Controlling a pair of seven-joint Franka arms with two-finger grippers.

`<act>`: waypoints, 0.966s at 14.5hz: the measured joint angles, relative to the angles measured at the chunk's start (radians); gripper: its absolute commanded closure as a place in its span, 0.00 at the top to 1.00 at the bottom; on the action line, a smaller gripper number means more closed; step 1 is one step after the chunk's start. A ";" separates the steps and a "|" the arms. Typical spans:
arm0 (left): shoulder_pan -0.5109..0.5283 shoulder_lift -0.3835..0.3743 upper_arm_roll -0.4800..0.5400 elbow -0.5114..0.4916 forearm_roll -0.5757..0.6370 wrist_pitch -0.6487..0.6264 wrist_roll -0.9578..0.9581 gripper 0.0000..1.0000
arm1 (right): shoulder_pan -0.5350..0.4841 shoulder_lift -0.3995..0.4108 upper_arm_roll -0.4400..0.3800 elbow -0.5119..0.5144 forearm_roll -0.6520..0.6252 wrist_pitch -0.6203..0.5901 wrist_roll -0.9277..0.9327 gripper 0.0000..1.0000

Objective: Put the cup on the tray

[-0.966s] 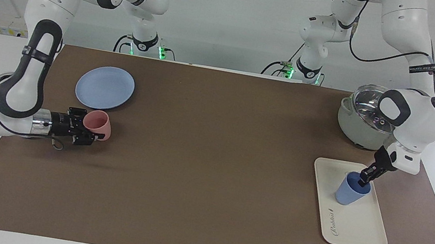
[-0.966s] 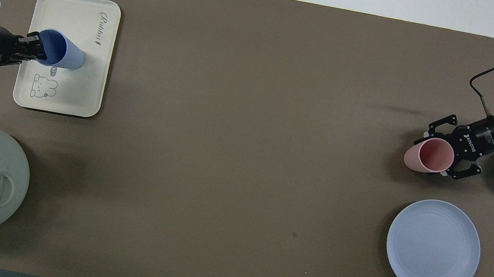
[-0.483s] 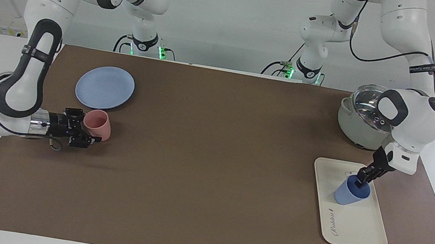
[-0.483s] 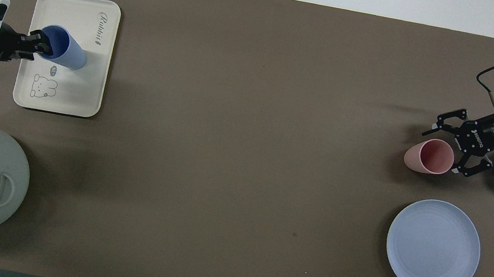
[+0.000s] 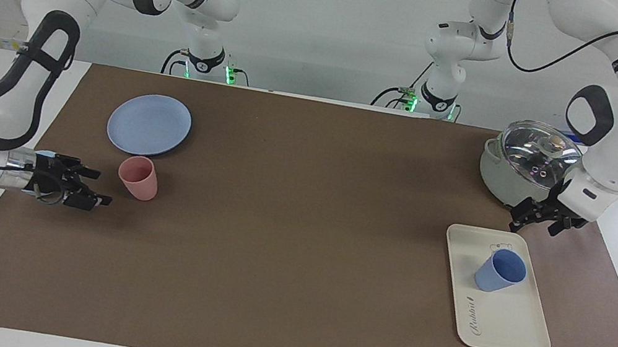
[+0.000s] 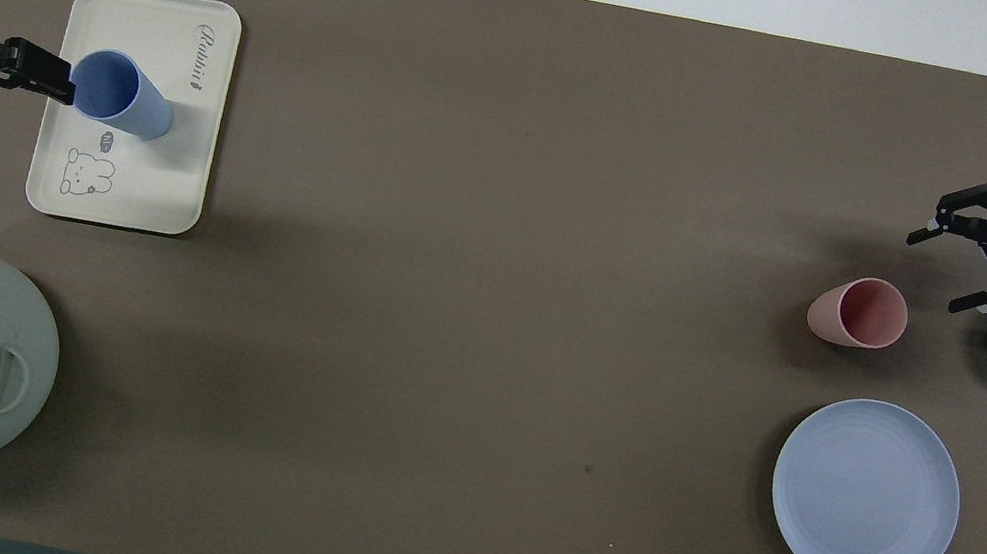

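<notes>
The cup (image 5: 500, 271) is standing upright on the tray (image 5: 515, 327), toward its robot-side end; the left gripper (image 5: 541, 220) is hanging open and empty over the mat at the tray's twelve o'clock in the facing view; the right gripper (image 5: 86, 194) is hovering open at the pink tumbler's (image 5: 138, 177) eight o'clock.

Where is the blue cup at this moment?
The cup stands upright on the tray, at the left arm's end of the table, with the pot nearer to the robots.
</notes>
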 measured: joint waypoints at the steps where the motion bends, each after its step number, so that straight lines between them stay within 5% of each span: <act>1: -0.007 -0.022 0.000 0.018 0.000 -0.054 0.006 1.00 | 0.004 -0.024 0.001 0.008 -0.031 0.000 -0.040 1.00; 8: -0.035 -0.102 -0.023 0.153 0.032 -0.340 0.008 1.00 | 0.079 -0.301 0.007 -0.037 -0.120 -0.030 -0.081 1.00; 14: -0.045 -0.101 -0.030 0.153 0.038 -0.355 0.010 1.00 | 0.104 -0.449 0.011 -0.084 -0.232 -0.056 -0.142 1.00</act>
